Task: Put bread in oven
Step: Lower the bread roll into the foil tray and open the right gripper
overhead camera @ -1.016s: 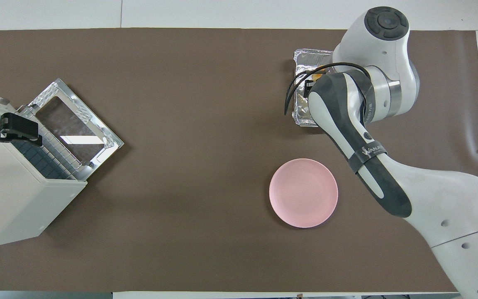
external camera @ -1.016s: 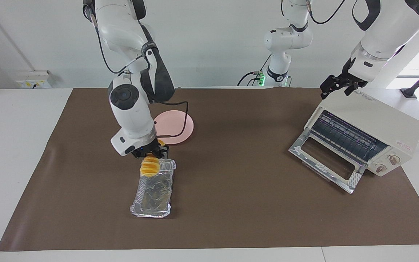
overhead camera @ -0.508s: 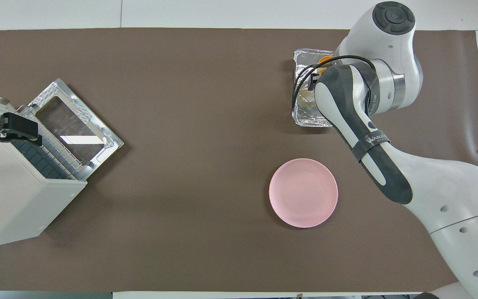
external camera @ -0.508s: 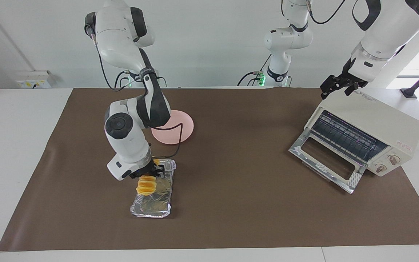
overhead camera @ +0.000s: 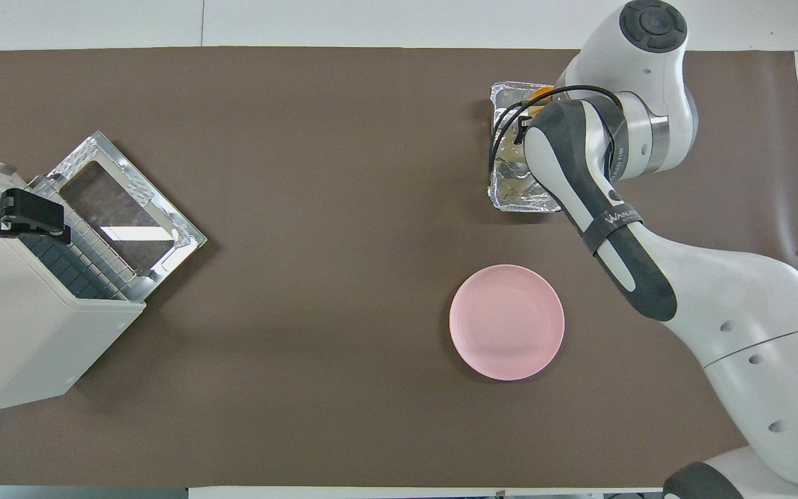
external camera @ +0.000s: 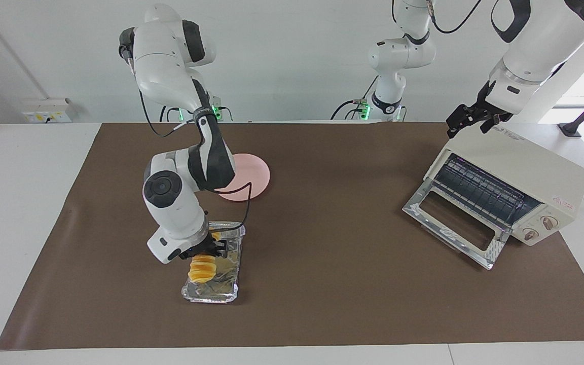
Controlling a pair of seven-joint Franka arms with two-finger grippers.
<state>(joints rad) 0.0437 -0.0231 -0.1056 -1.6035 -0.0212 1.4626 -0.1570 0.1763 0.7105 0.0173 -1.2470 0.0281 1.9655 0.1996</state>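
Note:
The yellow-orange bread (external camera: 202,268) hangs end-down from my right gripper (external camera: 206,252), which is shut on its upper end. The bread's lower end is in or just above the crinkled foil tray (external camera: 218,286). In the overhead view only a sliver of the bread (overhead camera: 542,90) shows past the right arm, over the foil tray (overhead camera: 510,196). The cream-white oven (external camera: 525,170) stands at the left arm's end of the table with its glass door (external camera: 451,228) dropped open and the rack showing. My left gripper (external camera: 468,120) waits at the top edge of the oven (overhead camera: 18,326).
A round pink plate (external camera: 254,172) lies nearer to the robots than the foil tray; it also shows in the overhead view (overhead camera: 506,322). The open oven door (overhead camera: 122,208) juts out over the brown mat (external camera: 322,263).
My right gripper has carried the bread down and away from the robots, along the foil tray, so the bread now sits lower in the tray. The left arm has not moved.

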